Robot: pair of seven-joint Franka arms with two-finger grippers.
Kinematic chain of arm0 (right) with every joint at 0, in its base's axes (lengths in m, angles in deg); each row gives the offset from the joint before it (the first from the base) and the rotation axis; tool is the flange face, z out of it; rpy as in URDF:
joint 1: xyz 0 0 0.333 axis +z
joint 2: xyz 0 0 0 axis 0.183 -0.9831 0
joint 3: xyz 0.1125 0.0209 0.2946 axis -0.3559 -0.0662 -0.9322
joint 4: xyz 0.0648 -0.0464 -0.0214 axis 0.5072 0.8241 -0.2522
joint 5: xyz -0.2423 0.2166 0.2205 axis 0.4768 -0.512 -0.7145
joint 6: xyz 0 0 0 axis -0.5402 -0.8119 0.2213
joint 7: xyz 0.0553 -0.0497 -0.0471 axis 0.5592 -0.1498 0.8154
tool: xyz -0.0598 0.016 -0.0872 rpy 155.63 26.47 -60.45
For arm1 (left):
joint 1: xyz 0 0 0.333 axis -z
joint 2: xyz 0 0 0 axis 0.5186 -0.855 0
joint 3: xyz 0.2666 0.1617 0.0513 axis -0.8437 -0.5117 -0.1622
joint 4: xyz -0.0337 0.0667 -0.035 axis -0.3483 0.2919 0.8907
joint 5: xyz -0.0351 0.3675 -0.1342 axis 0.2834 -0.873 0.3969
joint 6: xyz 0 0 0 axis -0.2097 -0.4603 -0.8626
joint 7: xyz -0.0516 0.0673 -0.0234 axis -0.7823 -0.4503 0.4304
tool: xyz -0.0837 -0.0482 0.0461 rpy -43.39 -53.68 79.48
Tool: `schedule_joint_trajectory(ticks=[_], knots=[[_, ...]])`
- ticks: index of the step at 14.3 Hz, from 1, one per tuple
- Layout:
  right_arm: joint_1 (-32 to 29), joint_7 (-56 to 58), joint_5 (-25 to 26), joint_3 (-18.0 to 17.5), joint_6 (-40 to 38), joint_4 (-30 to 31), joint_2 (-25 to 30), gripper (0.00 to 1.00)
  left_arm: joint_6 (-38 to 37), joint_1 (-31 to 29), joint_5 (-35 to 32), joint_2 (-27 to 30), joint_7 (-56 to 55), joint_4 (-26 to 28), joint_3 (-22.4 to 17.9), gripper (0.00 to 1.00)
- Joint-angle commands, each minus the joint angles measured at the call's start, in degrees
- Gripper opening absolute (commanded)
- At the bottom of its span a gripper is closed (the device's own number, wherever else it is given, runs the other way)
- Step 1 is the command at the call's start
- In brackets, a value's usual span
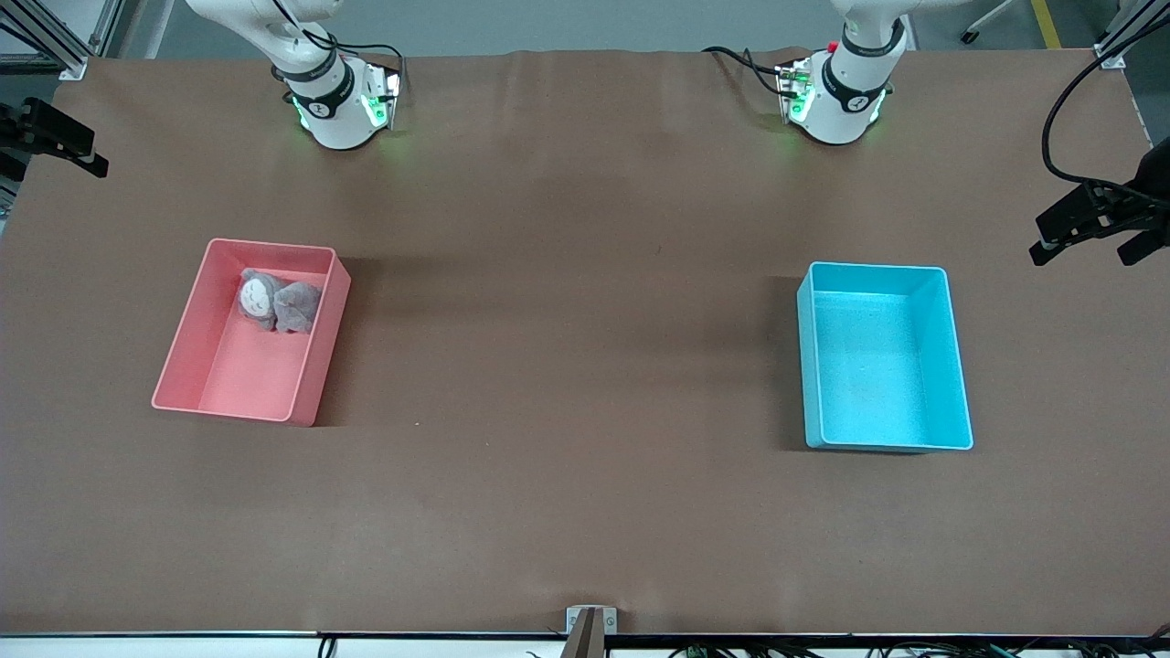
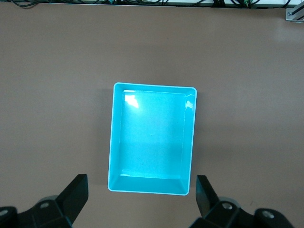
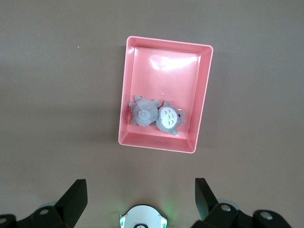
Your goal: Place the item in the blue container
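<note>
The blue container (image 1: 877, 366) stands empty toward the left arm's end of the table, also seen from above in the left wrist view (image 2: 151, 137). The item, a grey plush toy with a white belly (image 1: 274, 302), lies in the pink bin (image 1: 247, 393) toward the right arm's end. In the right wrist view the toy (image 3: 156, 116) sits at the end of the bin (image 3: 161, 76) closest to the arm's base. My left gripper (image 2: 141, 180) hangs open high over the table by the blue container. My right gripper (image 3: 140, 183) hangs open high up, near its base. Both hold nothing.
The two arm bases (image 1: 338, 105) (image 1: 836, 100) stand along the table edge farthest from the front camera. My black grippers (image 1: 55, 137) (image 1: 1097, 215) jut in at both ends of the table. Brown tabletop (image 1: 567, 347) lies between the two bins.
</note>
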Motion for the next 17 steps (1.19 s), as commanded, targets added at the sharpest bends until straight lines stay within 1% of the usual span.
schedule_joint_trajectory(ticks=[1,9,10,13,15,17], knots=[[-0.4,0.6,-0.5,0.0,-0.2,-1.6,-0.3,1.00,-0.6,-0.1,0.1,-0.2,-0.5,-0.7,0.1,1.00],[-0.3,-1.8,-0.5,0.0,-0.3,-1.7,-0.3,1.00,-0.6,-0.1,0.1,-0.2,-0.5,-0.7,0.2,1.00],[-0.1,-1.5,-0.4,0.0,-0.2,-1.5,-1.1,1.00,-0.6,-0.1,0.1,-0.2,-0.5,-0.8,0.2,1.00],[-0.7,-1.4,-0.5,0.0,0.3,-1.7,-7.9,1.00,-0.6,-0.1,0.1,-0.2,-0.5,-0.7,0.2,1.00],[-1.8,-1.1,-0.4,0.2,1.0,-1.9,-10.5,1.00,-0.6,-0.1,0.1,-0.1,-0.5,-0.7,0.2,1.00],[-2.0,-1.0,0.4,0.2,4.1,-1.8,-13.7,1.00,-0.6,-0.1,0.1,-0.2,-0.5,-0.7,0.2,1.00]])
